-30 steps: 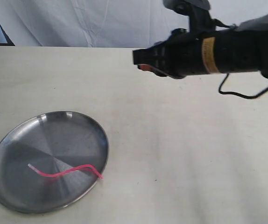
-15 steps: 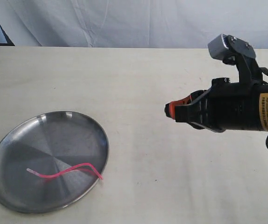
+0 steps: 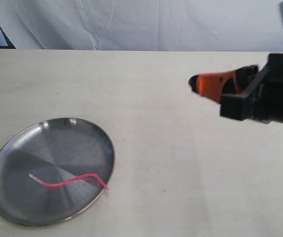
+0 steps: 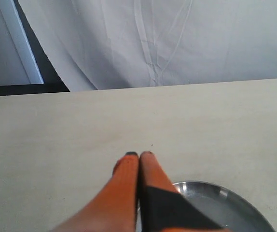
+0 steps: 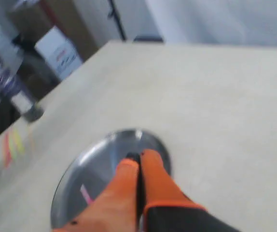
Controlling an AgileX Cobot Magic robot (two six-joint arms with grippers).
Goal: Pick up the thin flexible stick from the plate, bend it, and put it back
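The thin pink-red stick (image 3: 68, 181), bent into a wave, lies across the near part of the shiny steel plate (image 3: 57, 143) at the lower left, one end poking over the rim. My right gripper (image 3: 193, 83) hangs high over the table to the plate's right, its orange fingers shut and empty. In the right wrist view the gripper (image 5: 138, 156) sits in front of the plate (image 5: 95, 164), with a short piece of the stick (image 5: 86, 194) showing. My left gripper (image 4: 138, 154) is shut and empty, with the plate's rim (image 4: 225, 193) beside it. The exterior view does not show the left arm.
The table is a pale cream surface with a white cloth backdrop behind it. Boxes (image 5: 61, 46) and clutter stand beyond the table's left edge in the right wrist view. A dark post (image 4: 37, 63) stands off the table's corner.
The right arm has drawn back to the right and risen higher than a second ago. The stick and plate have not moved.
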